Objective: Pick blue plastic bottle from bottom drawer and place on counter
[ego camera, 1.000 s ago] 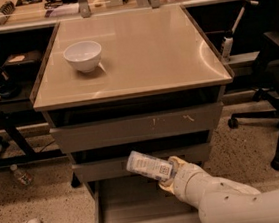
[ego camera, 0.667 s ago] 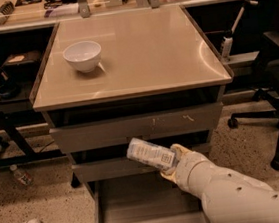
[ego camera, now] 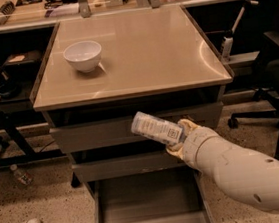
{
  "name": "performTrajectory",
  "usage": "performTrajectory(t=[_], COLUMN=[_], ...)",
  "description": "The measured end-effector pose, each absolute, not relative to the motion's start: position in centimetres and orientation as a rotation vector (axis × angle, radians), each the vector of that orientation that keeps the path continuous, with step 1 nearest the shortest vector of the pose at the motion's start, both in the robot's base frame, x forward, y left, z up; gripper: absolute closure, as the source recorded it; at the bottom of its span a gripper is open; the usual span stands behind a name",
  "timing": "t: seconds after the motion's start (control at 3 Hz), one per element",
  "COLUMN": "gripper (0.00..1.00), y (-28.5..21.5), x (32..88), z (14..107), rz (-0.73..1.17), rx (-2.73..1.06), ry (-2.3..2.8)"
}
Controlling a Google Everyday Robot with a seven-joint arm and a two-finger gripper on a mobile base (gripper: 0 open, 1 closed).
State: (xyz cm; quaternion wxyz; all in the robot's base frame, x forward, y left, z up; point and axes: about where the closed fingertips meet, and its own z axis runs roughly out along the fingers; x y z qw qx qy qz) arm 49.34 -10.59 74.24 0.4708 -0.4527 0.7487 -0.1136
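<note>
Below counter (ego camera: 127, 92) edge, pincer (ego camera: 178, 138) with bottle (ego camera: 154, 127)

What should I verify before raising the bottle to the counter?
1. Grip: ok, the gripper holds one end of the blue plastic bottle.
2. Bottle clear of the bottom drawer: ok, it hangs tilted in front of the upper drawer fronts.
3. Height: not ok, the bottle is below the counter rim.
4. Landing room: ok, the counter is bare to the right of the bowl.
5. Grip firmness: cannot tell.

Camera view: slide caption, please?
Tool holds blue plastic bottle above the open bottom drawer, below counter level.
</note>
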Motion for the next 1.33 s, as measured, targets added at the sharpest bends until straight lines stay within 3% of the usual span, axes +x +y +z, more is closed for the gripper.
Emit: performTrajectory(t=[1.33], gripper=[1.0], y=[-12.9], x=[52.5], z=[78.5], rz=[-0.355], rx=[-1.098], ry=[1.779])
